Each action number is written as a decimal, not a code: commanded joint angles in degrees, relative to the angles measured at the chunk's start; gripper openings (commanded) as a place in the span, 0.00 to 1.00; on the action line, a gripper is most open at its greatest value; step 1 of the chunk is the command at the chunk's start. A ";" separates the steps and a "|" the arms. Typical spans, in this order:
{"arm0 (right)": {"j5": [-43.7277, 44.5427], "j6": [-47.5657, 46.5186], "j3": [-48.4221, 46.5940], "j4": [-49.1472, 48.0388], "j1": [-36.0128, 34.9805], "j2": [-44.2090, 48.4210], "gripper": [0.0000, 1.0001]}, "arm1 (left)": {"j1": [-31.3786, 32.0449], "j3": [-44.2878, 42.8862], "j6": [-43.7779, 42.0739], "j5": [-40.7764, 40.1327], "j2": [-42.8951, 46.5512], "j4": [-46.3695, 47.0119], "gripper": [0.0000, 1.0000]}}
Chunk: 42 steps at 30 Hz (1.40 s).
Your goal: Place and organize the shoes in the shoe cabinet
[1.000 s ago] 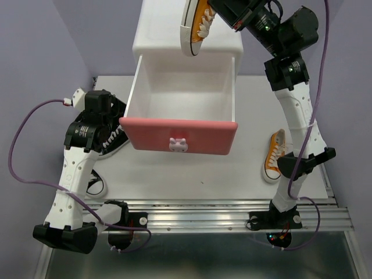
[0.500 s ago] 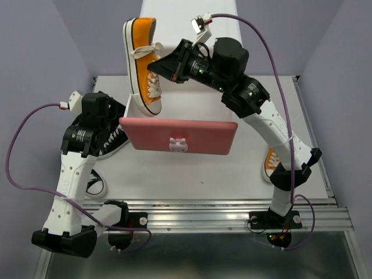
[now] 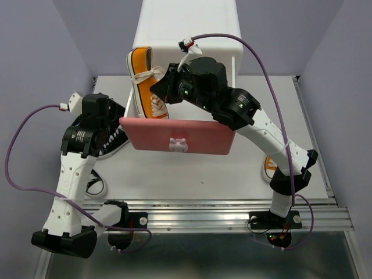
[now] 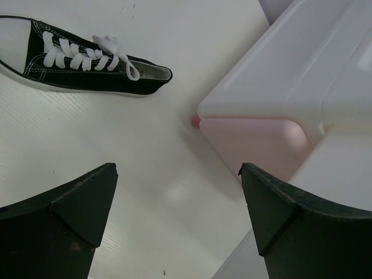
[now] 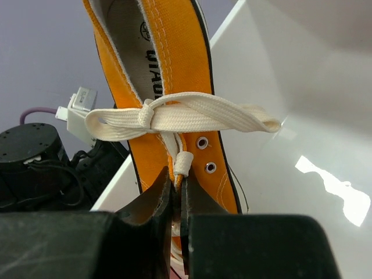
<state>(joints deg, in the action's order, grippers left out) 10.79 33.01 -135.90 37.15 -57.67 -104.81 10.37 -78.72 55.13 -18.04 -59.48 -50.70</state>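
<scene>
My right gripper is shut on the tongue and lace of an orange shoe. The shoe hangs toe-down, heel up, over the left end of the shoe cabinet's pulled-out upper drawer. The second orange shoe lies on the table at the right, partly behind the right arm. A black shoe lies left of the cabinet, and another black shoe lies nearer the front. My left gripper hovers open over bare table beside the cabinet's lower corner.
The open drawer juts out over the white table. The left arm stands close to the drawer's left side. Purple cables loop round both arms. A metal rail runs along the near edge.
The right arm has swung the orange shoe from above the cabinet's top to the left and down, to the drawer's left end. The left arm has barely moved.
</scene>
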 commanded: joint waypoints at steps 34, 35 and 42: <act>31.58 15.67 -7.37 10.49 -6.23 -2.24 0.01 | -0.35 -0.91 0.06 -3.93 -0.46 -1.51 0.99; 31.40 15.94 -7.28 10.49 -6.23 -2.24 0.01 | -0.35 -0.91 -0.03 -3.93 -0.54 -1.51 0.99; 31.67 17.43 -7.46 12.34 -6.23 -3.20 0.01 | -0.44 -1.35 -0.73 -3.84 -1.34 -1.16 0.99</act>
<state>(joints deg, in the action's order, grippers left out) 39.18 47.33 -140.31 52.84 -63.48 -109.23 10.37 -78.72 55.33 -20.16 -60.64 -51.68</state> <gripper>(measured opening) 0.076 0.986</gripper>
